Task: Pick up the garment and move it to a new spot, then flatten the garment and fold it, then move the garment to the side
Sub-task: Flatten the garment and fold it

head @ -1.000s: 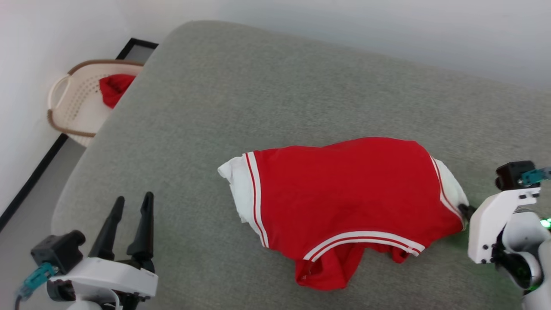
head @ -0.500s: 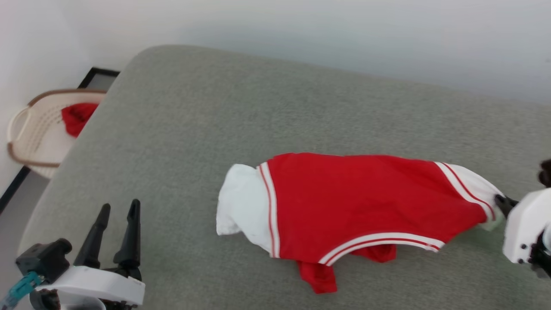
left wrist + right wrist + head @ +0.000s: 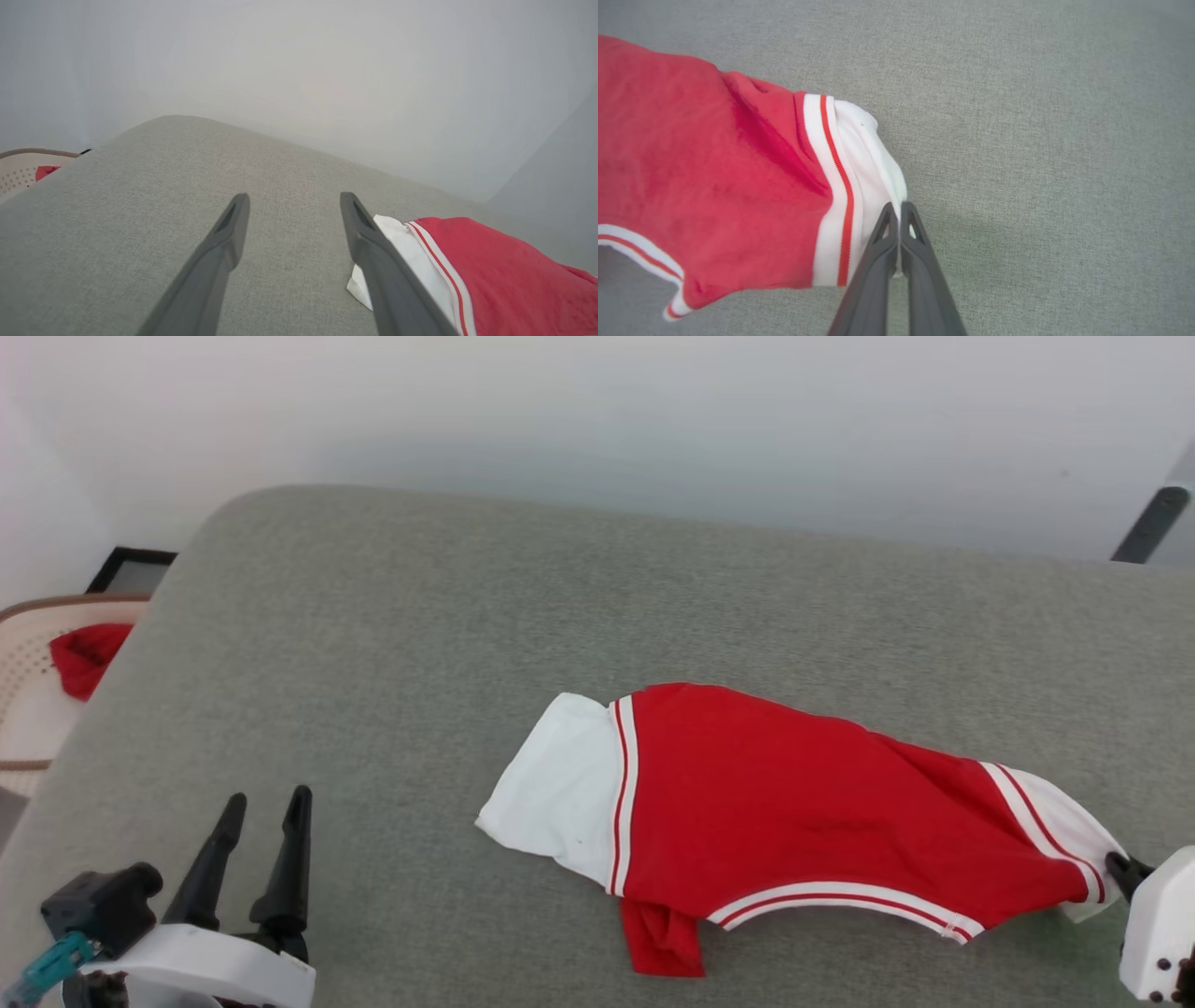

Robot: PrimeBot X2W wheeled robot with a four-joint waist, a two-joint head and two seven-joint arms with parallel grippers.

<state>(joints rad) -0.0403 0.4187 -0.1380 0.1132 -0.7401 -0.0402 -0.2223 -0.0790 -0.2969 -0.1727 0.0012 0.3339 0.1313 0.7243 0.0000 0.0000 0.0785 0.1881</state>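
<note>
**1. Left jaws.** We log these at the lower left of the head view. They are spread wide and hold nothing. The dark fingers (image 3: 210,868) point up over the cushion (image 3: 420,663), apart from the garment (image 3: 794,803). In the left wrist view one finger (image 3: 373,261) overlaps the white sleeve (image 3: 411,266). We cannot tell whether it touches.

**2. Right jaws.** We log these at the lower right edge of the head view. They are pressed together on the hem of the garment's right sleeve (image 3: 873,163). The cloth is pinched between the fingers (image 3: 873,270) and bunched to a point.

**3. Garment.** It lies on the near right part of the cushion, stretched sideways.
- The body is red, with a white sleeve at each end.
- Red-and-white striped trim runs along both sleeves and the near edge.
- The left sleeve (image 3: 560,784) lies flat.
- A red flap (image 3: 663,938) sticks out from under the near edge.

**4. Cushion.** It is grey woven fabric with a rounded far left corner.

**5. Basket (image 3: 56,604).** It is cream with a brown rim and sits beyond the cushion's left edge. We note a red cloth (image 3: 84,653) inside it.

**6. Wall (image 3: 597,420).** It is pale and stands behind everything.
</note>
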